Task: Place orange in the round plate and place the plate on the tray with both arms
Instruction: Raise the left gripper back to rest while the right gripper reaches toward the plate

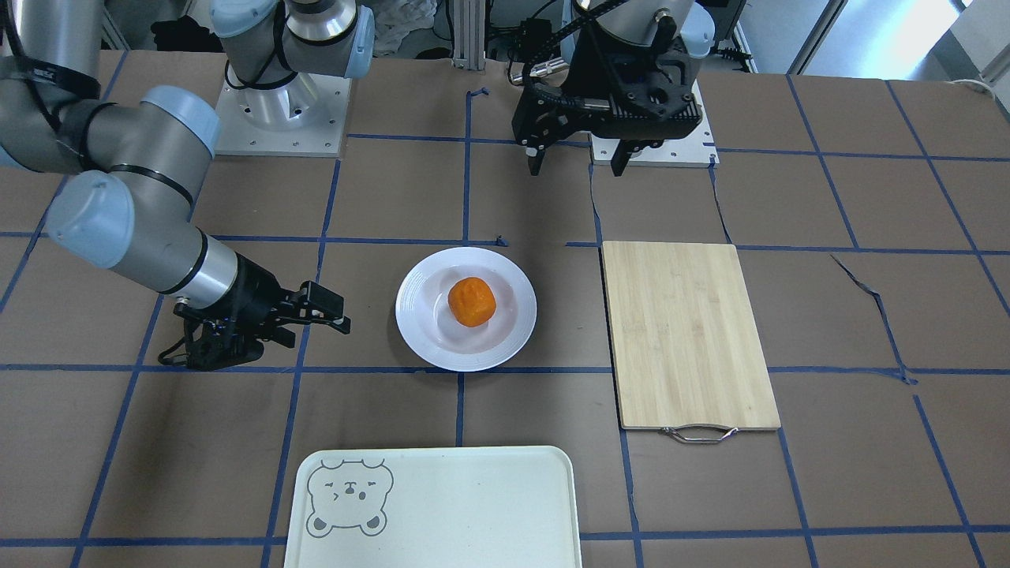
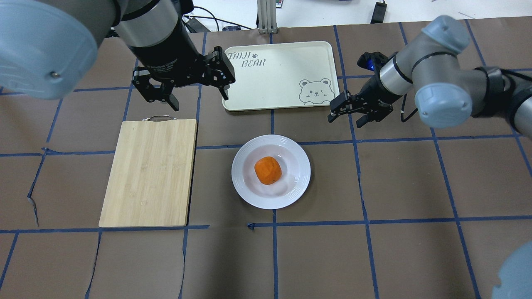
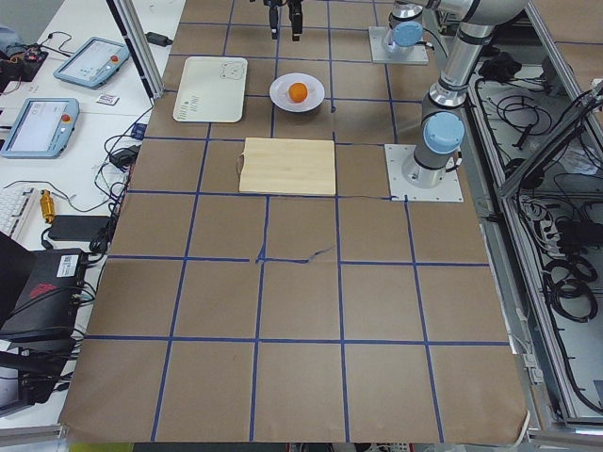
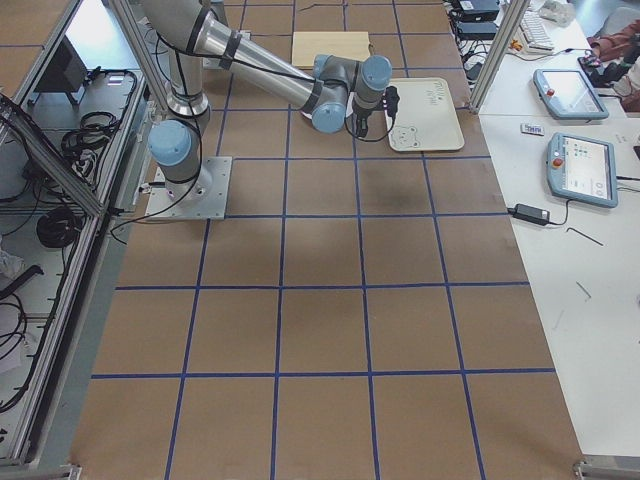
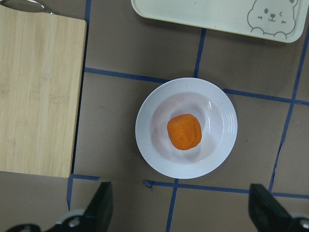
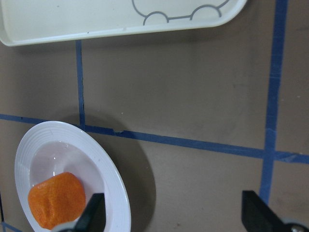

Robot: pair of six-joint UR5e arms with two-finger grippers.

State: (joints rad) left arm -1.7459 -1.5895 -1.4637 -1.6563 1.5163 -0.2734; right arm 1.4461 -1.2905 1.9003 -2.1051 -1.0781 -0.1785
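You see: orange (image 1: 472, 301) lying in the sunken centre of the round plate (image 1: 418, 335), mid-desk (image 1: 868, 315) | tray (image 1: 473, 505) at your near edge, apart from the round plate | bamboo board (image 1: 690, 335) right of the round plate | right end effector (image 1: 335, 313) low, near the round plate's left rim, jaws parted | left end effector (image 1: 577, 162) raised near its arm's base, jaws wide apart

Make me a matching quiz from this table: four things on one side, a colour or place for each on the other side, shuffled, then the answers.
Things:
1. orange
2. round plate
3. tray
4. cutting board

Descriptions:
A. pale cream with a bear drawing
B. resting in a shallow white centre
C. bamboo with a metal handle
D. glossy white, carrying fruit

Pairs: 1-B, 2-D, 3-A, 4-C
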